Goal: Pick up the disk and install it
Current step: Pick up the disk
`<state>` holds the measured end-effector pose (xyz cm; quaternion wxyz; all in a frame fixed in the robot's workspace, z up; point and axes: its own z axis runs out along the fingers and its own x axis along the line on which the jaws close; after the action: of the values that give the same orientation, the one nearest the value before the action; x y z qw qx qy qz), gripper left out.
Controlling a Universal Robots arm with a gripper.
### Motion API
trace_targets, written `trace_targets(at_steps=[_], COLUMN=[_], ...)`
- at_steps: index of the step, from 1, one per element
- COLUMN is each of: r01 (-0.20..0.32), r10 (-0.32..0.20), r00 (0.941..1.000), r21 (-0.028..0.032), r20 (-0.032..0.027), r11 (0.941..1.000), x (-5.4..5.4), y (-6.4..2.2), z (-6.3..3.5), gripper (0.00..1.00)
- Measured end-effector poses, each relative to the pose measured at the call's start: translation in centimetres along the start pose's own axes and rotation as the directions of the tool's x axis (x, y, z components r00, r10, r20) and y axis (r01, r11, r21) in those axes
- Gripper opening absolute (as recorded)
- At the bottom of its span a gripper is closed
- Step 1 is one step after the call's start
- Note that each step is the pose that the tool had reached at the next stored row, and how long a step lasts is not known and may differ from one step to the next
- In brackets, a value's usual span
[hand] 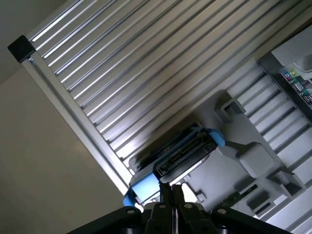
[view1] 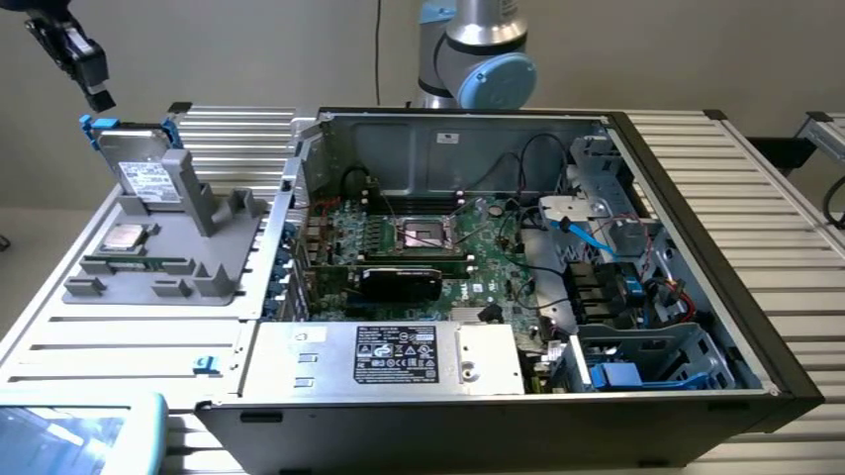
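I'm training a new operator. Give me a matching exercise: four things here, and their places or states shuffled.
1 disk
2 pincer
3 silver chip
4 stickered silver box

a inside the open computer case
b shut, empty, over the disk
c standing on edge in the grey holder
d lying flat on the grey holder

Pairs: 1-c, 2-b, 3-d, 4-a

The disk [view1: 142, 168] stands on edge at the rear of a holder [view1: 212, 282] on the tabletop [view1: 106, 341], at the exterior view's left. 1 chip [view1: 126, 237] lies before it on the holder. The computer case [view1: 462, 421] sits beside the holder, toward the exterior view's right.
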<state>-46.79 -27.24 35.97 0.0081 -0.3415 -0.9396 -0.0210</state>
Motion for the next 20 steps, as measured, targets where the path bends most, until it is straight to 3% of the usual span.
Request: trace_targets(at_steps=[10,15,20], r01=[-0.115,-0.178,-0.241], r10=[0.114,0.178,0.241], r00=[0.9933,0.9839,0.9702], r21=[0.0077,0.009,0.009], r20=[0.0143,0.0199,0.0246], r11=[0.9934,0.984,0.9704], x=[0.0,0.0,0.0], y=[0.0,0.0,0.0], z=[0.04,0.07,0.11], gripper=[0.11,0.11,0.11])
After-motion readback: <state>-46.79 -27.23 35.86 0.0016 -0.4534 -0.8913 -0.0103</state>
